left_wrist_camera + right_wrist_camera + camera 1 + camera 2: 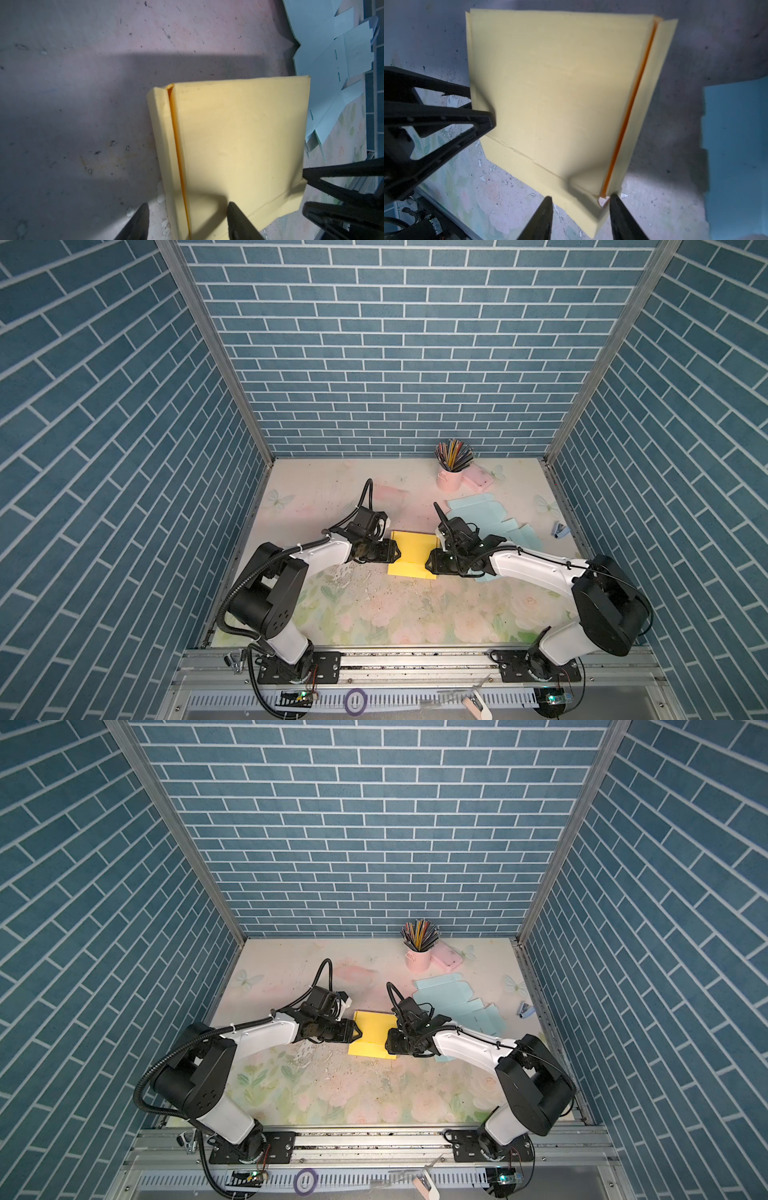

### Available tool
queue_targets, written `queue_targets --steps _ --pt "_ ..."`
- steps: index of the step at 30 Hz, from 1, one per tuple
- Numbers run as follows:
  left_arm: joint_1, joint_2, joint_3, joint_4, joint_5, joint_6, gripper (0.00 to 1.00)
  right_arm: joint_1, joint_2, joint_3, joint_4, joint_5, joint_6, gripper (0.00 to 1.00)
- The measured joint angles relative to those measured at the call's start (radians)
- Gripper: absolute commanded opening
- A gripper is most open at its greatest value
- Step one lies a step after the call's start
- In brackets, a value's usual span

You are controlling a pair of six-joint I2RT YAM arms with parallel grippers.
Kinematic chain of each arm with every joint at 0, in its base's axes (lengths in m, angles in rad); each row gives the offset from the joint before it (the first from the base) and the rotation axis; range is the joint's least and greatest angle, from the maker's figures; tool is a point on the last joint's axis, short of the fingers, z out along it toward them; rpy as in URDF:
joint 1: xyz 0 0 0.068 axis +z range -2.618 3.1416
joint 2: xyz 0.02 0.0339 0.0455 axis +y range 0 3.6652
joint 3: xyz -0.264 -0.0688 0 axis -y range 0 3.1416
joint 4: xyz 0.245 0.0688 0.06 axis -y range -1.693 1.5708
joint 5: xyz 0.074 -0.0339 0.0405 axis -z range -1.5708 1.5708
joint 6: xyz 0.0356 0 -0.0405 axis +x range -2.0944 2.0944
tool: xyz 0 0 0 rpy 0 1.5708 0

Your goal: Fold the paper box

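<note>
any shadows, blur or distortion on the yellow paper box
Both top views: yellow folded paper box sharp, evenly lit, blue brick walls splayed by the wide lens; left wrist view: broad shadows across box and table; right wrist view: box dim, edges softly blurred.

Both the left arm [320, 549] and the right arm [536, 566] have white link shells between bulky black joint housings. Ribbed black conduit [139, 1092] loops above the base rail [415, 659]. Black mounting plates [324, 670] on that rail show silver screws. The left gripper [188, 205] has black fingers [446, 113] built as open triangular frames. Below the rail a green light [305, 696] glows, possibly a status lamp.
</note>
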State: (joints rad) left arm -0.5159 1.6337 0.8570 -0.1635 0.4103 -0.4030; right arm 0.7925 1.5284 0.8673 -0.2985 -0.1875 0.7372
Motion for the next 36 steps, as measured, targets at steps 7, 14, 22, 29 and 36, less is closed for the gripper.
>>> queue_targets --steps 7,14,22,29,36 --pt "-0.001 0.0 0.0 0.005 0.01 -0.002 0.55 0.005 -0.001 -0.005 0.009 -0.001 0.009 0.45" --pt "-0.001 0.0 -0.005 0.02 0.024 -0.011 0.55 0.017 0.008 -0.028 -0.003 0.001 0.025 0.49" --pt "-0.002 0.0 -0.013 0.029 0.028 -0.013 0.53 0.027 0.024 -0.062 -0.036 0.001 0.037 0.47" --pt "-0.002 0.0 -0.016 0.036 0.029 -0.016 0.52 0.041 0.035 -0.028 -0.044 0.006 0.04 0.47" --pt "-0.002 0.0 -0.018 0.043 0.031 -0.017 0.52 0.054 0.036 0.002 -0.063 0.027 0.032 0.48"
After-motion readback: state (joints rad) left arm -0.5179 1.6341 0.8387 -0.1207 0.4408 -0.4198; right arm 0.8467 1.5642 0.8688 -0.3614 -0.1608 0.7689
